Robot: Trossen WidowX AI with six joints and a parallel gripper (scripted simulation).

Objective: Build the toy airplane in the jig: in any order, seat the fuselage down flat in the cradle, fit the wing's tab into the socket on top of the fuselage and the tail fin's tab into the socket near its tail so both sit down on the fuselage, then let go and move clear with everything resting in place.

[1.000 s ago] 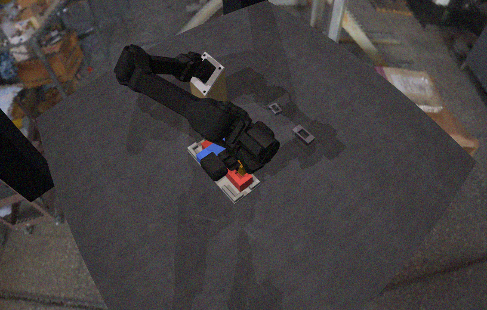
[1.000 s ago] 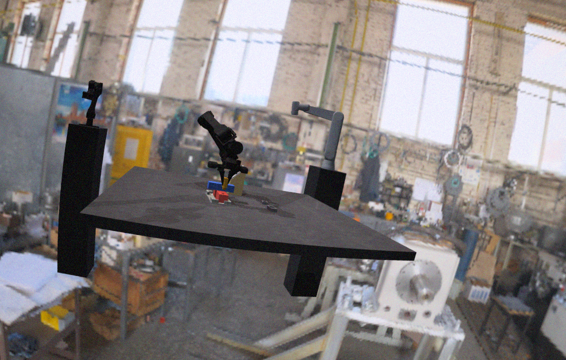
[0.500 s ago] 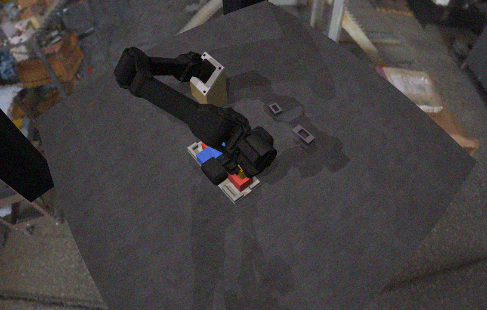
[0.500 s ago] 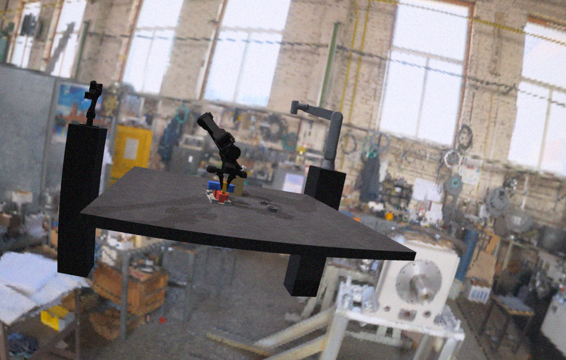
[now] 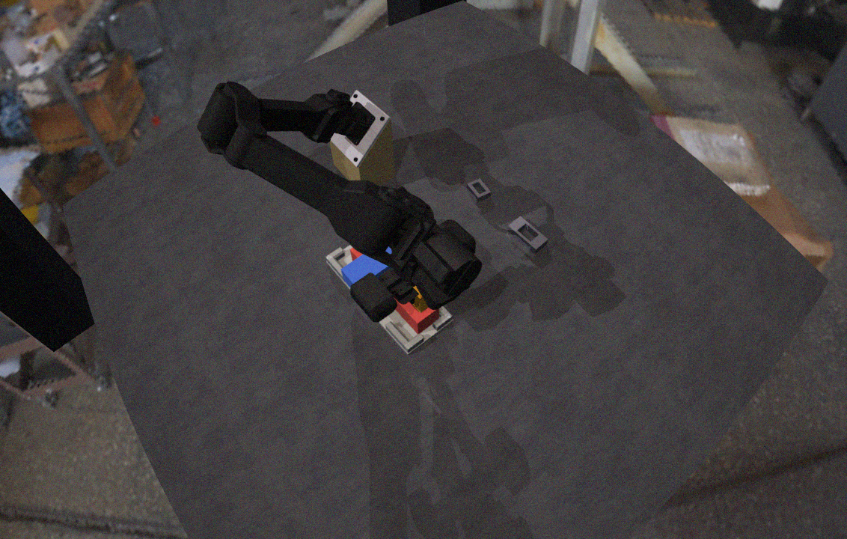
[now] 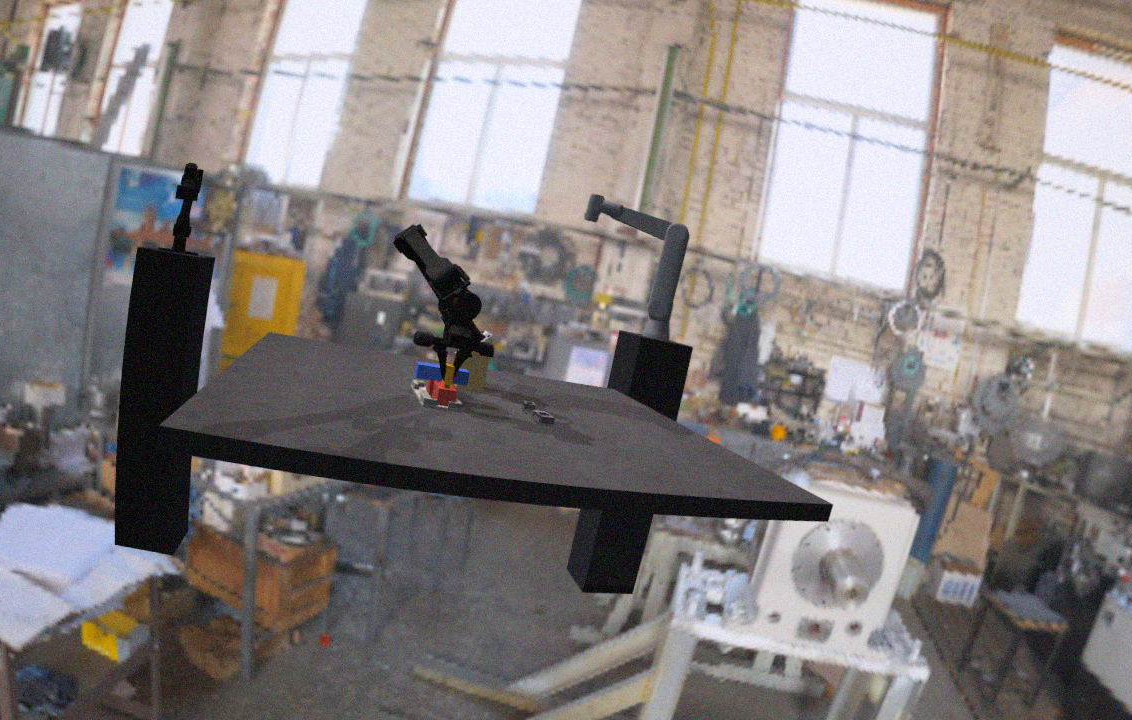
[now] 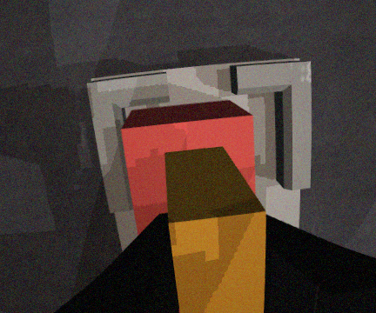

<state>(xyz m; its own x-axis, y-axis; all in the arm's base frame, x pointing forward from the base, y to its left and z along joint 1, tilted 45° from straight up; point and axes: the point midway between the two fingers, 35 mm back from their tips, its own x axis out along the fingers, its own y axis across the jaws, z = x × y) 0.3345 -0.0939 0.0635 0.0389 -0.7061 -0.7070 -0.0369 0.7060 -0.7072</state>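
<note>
The red fuselage (image 5: 421, 322) (image 6: 442, 393) (image 7: 188, 141) lies in the pale jig (image 5: 402, 335) (image 7: 301, 130) and looks flat. The blue wing (image 5: 361, 269) (image 6: 429, 368) lies across its top; the arm partly hides it in the top view, and its tab is hidden. My gripper (image 5: 417, 299) (image 6: 450, 370) (image 7: 202, 223) is shut on the yellow-orange tail fin (image 5: 420, 303) (image 6: 448, 377) (image 7: 218, 265), upright over the fuselage's tail end. The fin covers the tail socket in the wrist view. I cannot tell whether its tab is in the socket or just above it.
Two small grey hollow holders (image 5: 527, 233) (image 5: 478, 189) stand on the dark table to one side of the jig. The arm is mounted on a tan block (image 5: 378, 160) with a white plate, behind the jig. Another, grey arm (image 6: 667, 268) stands on a black pedestal beyond the table.
</note>
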